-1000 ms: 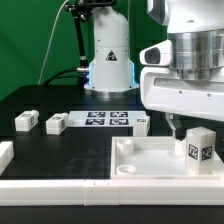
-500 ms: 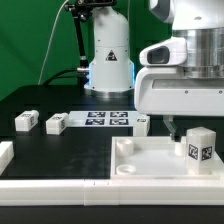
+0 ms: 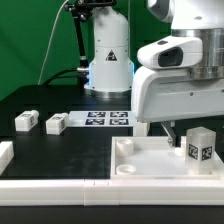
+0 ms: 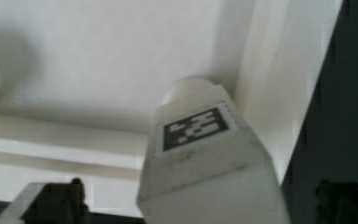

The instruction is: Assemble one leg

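One leg (image 3: 200, 148), a chunky white block with a black-and-white tag facing the camera, stands upright on the large white tray-like piece (image 3: 150, 165) near its right end. My gripper (image 3: 184, 129) hangs just above and behind this leg, and one dark finger (image 3: 169, 129) shows to the leg's left. In the wrist view the same leg (image 4: 197, 130) lies between the two dark fingertips (image 4: 55, 201). The gripper (image 4: 197, 206) is open, its jaws standing apart on either side of the leg without touching it.
Two more legs (image 3: 25, 121) (image 3: 56, 124) lie on the black table at the exterior view's left, and another (image 3: 143, 123) beside the marker board (image 3: 107, 119). A white part (image 3: 5, 155) sits at the left edge. The arm's base (image 3: 108, 60) stands behind.
The gripper has turned in place over the standing leg. The leg and other parts have not moved.
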Controlling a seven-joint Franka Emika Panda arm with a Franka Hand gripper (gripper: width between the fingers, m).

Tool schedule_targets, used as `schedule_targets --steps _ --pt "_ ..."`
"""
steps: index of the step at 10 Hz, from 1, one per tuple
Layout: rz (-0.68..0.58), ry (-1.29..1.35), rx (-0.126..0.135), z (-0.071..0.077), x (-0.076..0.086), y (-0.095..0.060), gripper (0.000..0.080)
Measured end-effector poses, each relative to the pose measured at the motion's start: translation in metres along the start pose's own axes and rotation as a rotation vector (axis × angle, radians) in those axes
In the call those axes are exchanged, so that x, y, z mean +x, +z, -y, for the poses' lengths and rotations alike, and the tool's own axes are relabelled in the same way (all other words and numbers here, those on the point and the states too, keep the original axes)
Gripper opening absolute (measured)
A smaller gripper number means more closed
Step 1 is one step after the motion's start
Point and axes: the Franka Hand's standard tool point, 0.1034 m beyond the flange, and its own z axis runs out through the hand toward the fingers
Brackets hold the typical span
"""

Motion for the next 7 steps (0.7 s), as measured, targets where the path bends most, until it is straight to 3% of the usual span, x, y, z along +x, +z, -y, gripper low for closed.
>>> schedule_targets --steps 1,2,4,7 --pt "0.000 -0.004 0.000 -0.0002 0.0000 0.0000 0.0526" --pt "0.000 -0.003 0.000 -0.0001 0.0000 0.0000 0.0526" --pt "0.000 0.004 0.001 0.0000 0.0001 0.0000 0.0288" --pt "0.000 0.085 0.003 0.0003 0.0001 0.0000 0.0289"
